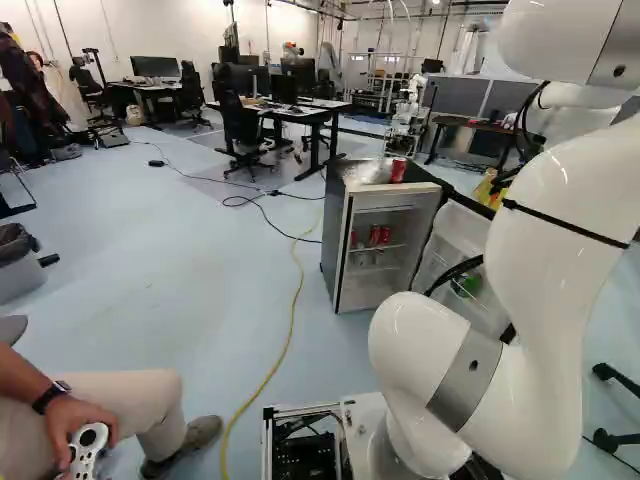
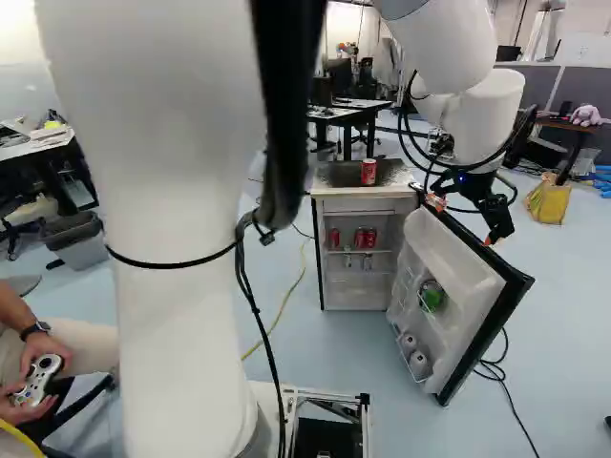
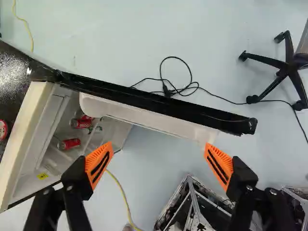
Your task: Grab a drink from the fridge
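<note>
In the right base view my gripper hangs above the top edge of the opened fridge door. Seen from the wrist, the gripper stands open with nothing between its pads, and the door crosses ahead of the fingers. The fridge stands beside the door with its inside showing. Red cans are on its shelf, and in the wrist view some red cans lie beyond one finger. One more red can stands on the fridge top. A green item sits in the door shelf.
A yellow cable runs over the floor left of the fridge. Black cables lie behind the door. A chair base stands beyond the door's free end. A seated person's hand holding a controller is at the left, near the base.
</note>
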Robot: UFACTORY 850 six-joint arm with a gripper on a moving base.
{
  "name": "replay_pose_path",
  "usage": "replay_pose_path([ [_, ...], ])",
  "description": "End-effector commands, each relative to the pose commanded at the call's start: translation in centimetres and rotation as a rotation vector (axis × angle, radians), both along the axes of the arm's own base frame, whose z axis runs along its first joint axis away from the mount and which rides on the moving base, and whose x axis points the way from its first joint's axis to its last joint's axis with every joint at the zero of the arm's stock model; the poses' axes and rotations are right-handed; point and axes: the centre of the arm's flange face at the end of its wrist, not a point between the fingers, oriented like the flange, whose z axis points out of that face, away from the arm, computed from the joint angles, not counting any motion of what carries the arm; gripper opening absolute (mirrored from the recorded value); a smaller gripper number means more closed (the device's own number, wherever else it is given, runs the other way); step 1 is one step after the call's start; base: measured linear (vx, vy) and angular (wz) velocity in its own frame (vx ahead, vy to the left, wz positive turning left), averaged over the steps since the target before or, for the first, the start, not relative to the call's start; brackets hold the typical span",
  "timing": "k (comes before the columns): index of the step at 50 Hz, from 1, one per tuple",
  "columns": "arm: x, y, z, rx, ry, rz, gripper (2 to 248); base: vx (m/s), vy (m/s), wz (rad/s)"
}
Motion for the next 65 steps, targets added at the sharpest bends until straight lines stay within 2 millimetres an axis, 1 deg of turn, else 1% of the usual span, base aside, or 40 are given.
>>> replay_pose_path([
  [37,3.3,-6.4,-0.5,-0.017,-0.016,-0.014,247,0.000,0.000,0.000],
  [65,4.4,-10.9,-1.0,-0.001,-0.012,-0.031,247,0.000,0.000,0.000],
])
